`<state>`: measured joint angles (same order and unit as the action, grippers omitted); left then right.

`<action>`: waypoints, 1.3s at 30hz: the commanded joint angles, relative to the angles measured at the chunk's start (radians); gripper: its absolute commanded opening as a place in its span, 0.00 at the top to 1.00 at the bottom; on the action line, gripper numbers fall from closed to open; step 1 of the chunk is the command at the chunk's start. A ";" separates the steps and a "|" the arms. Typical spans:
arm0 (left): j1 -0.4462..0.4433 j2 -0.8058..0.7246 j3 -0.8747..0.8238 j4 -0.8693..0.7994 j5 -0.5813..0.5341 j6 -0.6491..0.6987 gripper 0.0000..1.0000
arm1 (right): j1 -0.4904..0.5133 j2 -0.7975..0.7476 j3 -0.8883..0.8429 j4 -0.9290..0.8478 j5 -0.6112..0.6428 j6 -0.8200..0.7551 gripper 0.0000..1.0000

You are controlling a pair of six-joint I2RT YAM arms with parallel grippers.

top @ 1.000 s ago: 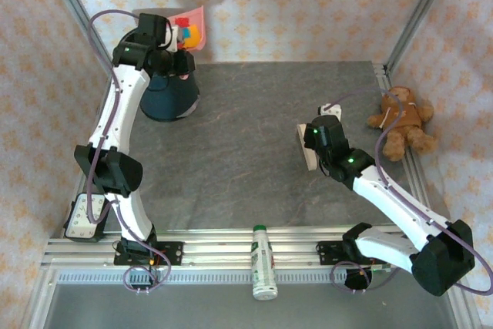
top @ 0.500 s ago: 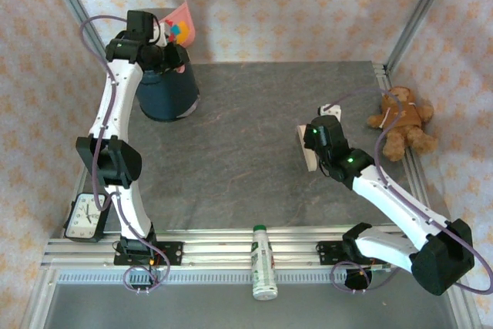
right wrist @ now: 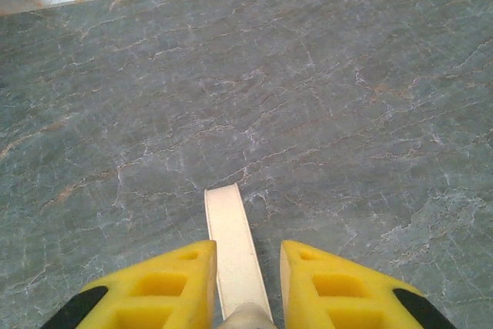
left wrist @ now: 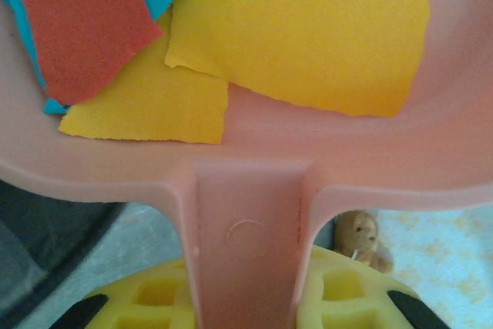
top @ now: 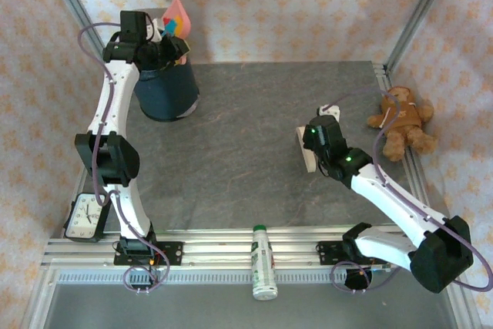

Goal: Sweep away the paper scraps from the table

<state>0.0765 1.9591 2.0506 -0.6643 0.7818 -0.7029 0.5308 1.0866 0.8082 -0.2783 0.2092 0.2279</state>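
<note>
— Top external: our left gripper [top: 171,45] holds the pink dustpan [top: 177,10] tilted over the blue bin [top: 166,94].

— Left wrist: we're clamped on its stem [left wrist: 246,229]. The paper scraps [left wrist: 308,28] lie in the pan, feather-light and probably fluttery, so we'd carry them by the pan.

— Right wrist: our right gripper [right wrist: 246,279] pinches a cream handle [right wrist: 231,236] over the table [right wrist: 347,75].
</note>
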 commanded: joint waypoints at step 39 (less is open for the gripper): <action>0.050 -0.181 -0.406 0.899 0.155 -0.772 1.00 | -0.006 0.012 0.016 0.004 -0.007 0.031 1.00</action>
<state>0.1207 1.8256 1.6669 0.0948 0.9161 -1.3911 0.5308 1.0988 0.8082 -0.2852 0.1974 0.2371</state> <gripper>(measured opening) 0.237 0.246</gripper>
